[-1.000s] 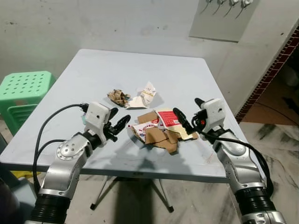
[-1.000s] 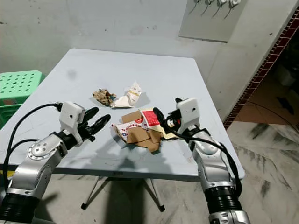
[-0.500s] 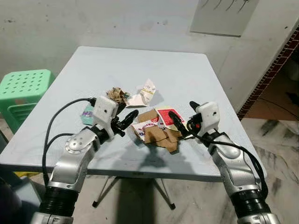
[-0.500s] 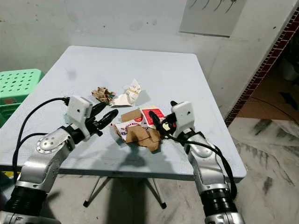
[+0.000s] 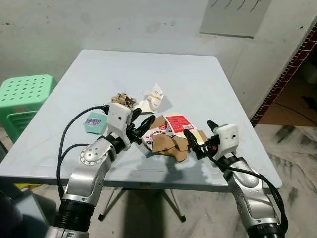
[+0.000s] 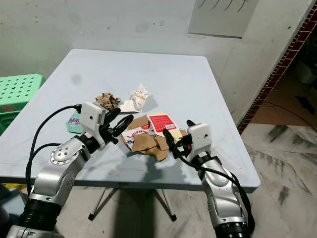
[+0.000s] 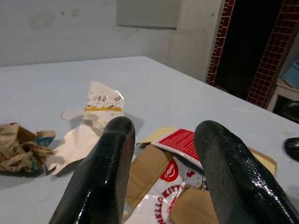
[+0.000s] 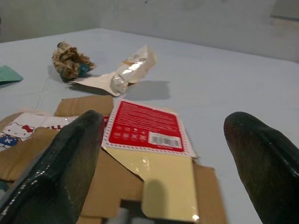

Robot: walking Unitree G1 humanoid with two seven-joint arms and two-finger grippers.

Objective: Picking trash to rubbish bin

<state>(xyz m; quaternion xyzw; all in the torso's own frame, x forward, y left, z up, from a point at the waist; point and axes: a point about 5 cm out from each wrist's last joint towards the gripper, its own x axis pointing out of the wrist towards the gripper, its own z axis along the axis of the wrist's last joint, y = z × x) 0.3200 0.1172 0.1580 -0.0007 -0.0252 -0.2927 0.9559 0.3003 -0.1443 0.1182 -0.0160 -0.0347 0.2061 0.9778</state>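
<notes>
Flattened cardboard box (image 5: 171, 139) lies on tabletop (image 5: 208, 79), long axis spanning both tools: left tool (image 5: 141, 125), right tool (image 5: 195, 144), fingers apart.

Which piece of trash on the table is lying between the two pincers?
The flattened cardboard box, brown with a red label. The white wrapper and the crumpled brown paper lie farther back on the table.

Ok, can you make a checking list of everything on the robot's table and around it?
Surface: pale blue table, square, on metal legs.
Job's things: flattened cardboard box, white wrapper, crumpled brown paper, teal packet.
Clutter: nothing seen.
Grippers: left gripper open beside the box; right gripper open at its other side.
Cables: black cable loops along the left arm.
Surroundings: green stool, brick edge, rubbish bin not seen.
</notes>
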